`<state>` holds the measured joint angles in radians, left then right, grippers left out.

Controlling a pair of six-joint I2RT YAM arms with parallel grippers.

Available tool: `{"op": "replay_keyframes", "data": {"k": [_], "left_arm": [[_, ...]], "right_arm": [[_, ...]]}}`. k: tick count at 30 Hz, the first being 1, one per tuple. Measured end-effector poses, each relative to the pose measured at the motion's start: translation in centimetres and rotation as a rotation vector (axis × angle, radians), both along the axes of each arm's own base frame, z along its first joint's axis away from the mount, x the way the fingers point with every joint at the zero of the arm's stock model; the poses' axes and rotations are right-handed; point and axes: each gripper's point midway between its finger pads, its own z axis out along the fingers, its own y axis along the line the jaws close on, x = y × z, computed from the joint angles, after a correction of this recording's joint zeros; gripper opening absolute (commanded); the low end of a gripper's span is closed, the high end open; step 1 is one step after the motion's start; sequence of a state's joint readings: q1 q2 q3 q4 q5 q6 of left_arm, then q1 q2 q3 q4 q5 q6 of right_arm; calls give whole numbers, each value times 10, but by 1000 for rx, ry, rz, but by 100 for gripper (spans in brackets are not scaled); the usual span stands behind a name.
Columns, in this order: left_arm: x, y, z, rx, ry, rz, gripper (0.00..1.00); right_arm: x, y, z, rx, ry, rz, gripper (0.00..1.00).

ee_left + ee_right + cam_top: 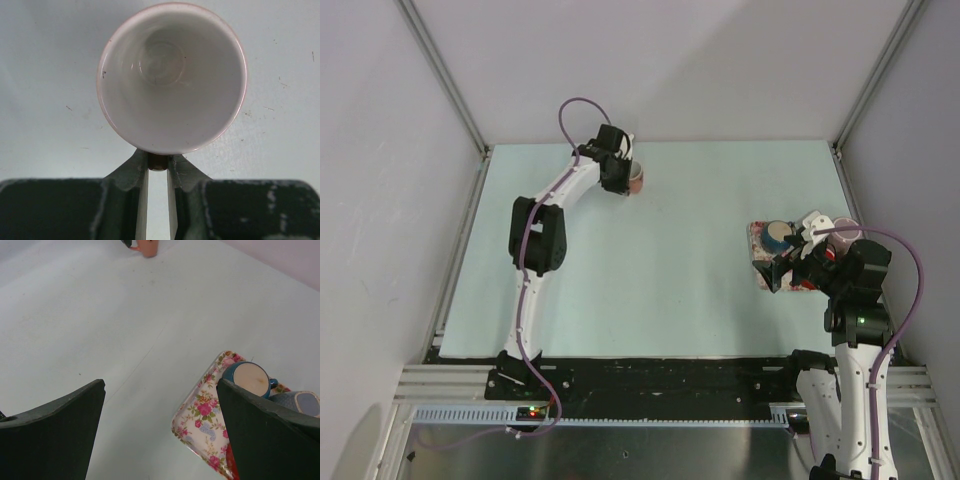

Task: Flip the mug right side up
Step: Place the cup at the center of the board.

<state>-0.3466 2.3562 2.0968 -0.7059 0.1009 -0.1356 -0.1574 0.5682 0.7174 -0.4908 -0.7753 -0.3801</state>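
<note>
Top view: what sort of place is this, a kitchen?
Likely a robot test booth: left arm and right arm bolted to a metal rail, plain walls round a pale table, one pink mug.

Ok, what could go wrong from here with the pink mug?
The left gripper pinches only a small bit at the edge of the mug, so the mug might swing or slip while turning. The mug is also close to the back wall, so a wide move could knock it.

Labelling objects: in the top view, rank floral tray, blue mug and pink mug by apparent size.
1. floral tray
2. blue mug and pink mug look alike; the left gripper covers part of the pink mug.
</note>
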Motion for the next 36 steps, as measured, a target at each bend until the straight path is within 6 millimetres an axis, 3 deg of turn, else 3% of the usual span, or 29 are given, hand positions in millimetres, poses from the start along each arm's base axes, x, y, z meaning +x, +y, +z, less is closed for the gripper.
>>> {"op": "replay_keyframes", "data": {"k": [4, 12, 28, 36], "left_arm": [[0, 0, -3, -1, 7, 5, 3], [0, 0, -7, -1, 14, 9, 20], [6, -3, 1, -16, -11, 19, 35], [7, -3, 1, -18, -14, 19, 52]], "right_arm": [[0, 0, 0, 0, -1, 0, 99], [0, 0, 0, 0, -2, 0, 99], [0, 0, 0, 0, -2, 0, 99], [0, 0, 0, 0, -1, 0, 100]]}}
